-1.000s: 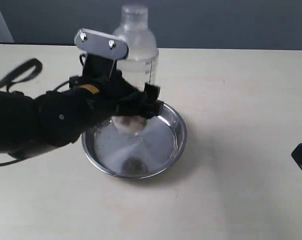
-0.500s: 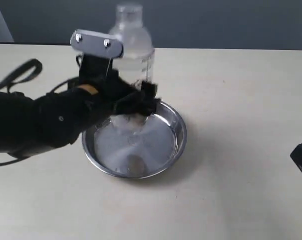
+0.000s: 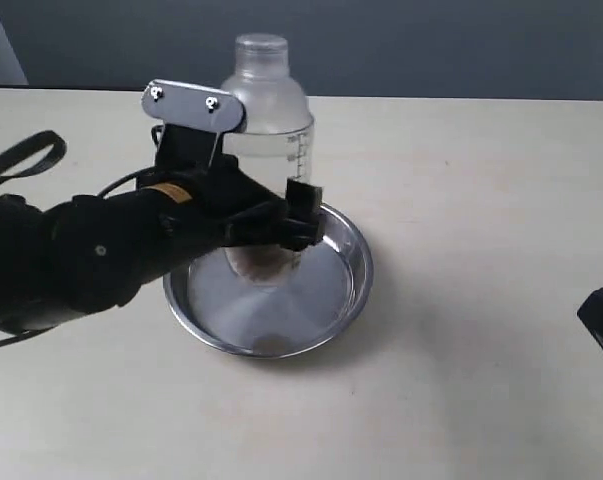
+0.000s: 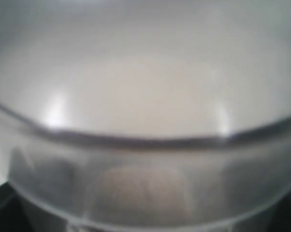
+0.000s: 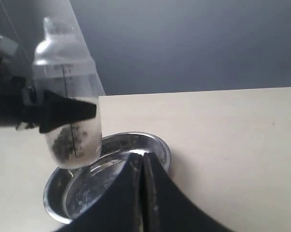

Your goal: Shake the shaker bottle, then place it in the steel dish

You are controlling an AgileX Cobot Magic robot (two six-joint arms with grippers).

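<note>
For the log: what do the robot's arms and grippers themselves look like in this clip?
Left arm: matte black casing, silver bracket with two screws, small orange-yellow label, looped black cable. Right gripper: black fingers tapering to a wedge; only a black corner shows in the exterior view.

Cream table (image 3: 481,180), dark grey wall (image 3: 431,40)

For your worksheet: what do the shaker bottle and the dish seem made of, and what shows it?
The shaker bottle is probably clear plastic with a frosted dome; the grains show through its wall. The dish looks like polished steel: silvery, with mirror-like reflections on its bottom.
</note>
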